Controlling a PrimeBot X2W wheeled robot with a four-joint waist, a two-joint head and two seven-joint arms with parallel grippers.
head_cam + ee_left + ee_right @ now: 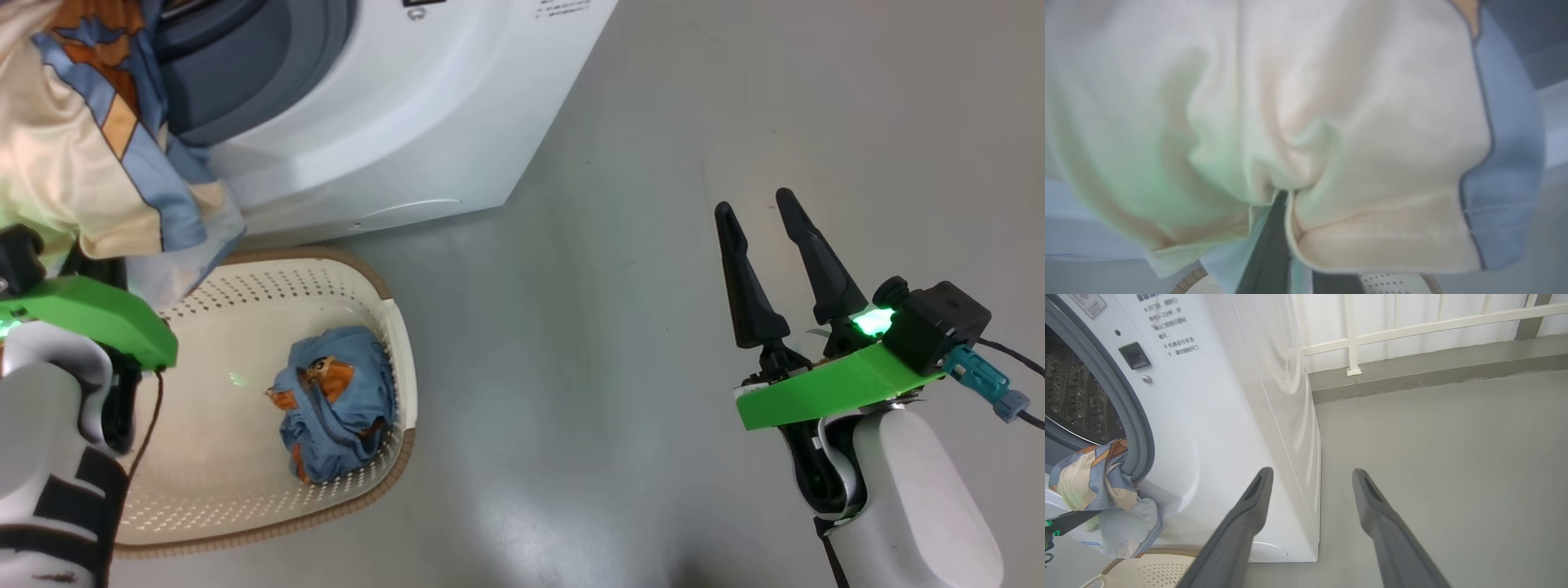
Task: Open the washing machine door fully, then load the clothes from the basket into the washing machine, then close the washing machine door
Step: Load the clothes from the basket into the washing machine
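Observation:
My left gripper (1284, 196) is shut on a cream and light blue garment (82, 147) with orange-brown patches. It holds the garment at the lower edge of the washing machine (392, 122) opening, above the basket (400, 351). The cloth hides the fingertips. In the right wrist view the garment (1094, 486) hangs over the grey seal (1126, 404), in front of the steel drum (1073, 396). Another blue garment (335, 400) lies bunched in the basket. My right gripper (759, 204) is open and empty over bare floor, to the right of the machine. The washing machine door is out of view.
The basket stands on the grey floor against the machine's front. A white railing (1351, 339) on a low kerb runs behind the machine. Open floor (612, 367) lies between the basket and my right arm.

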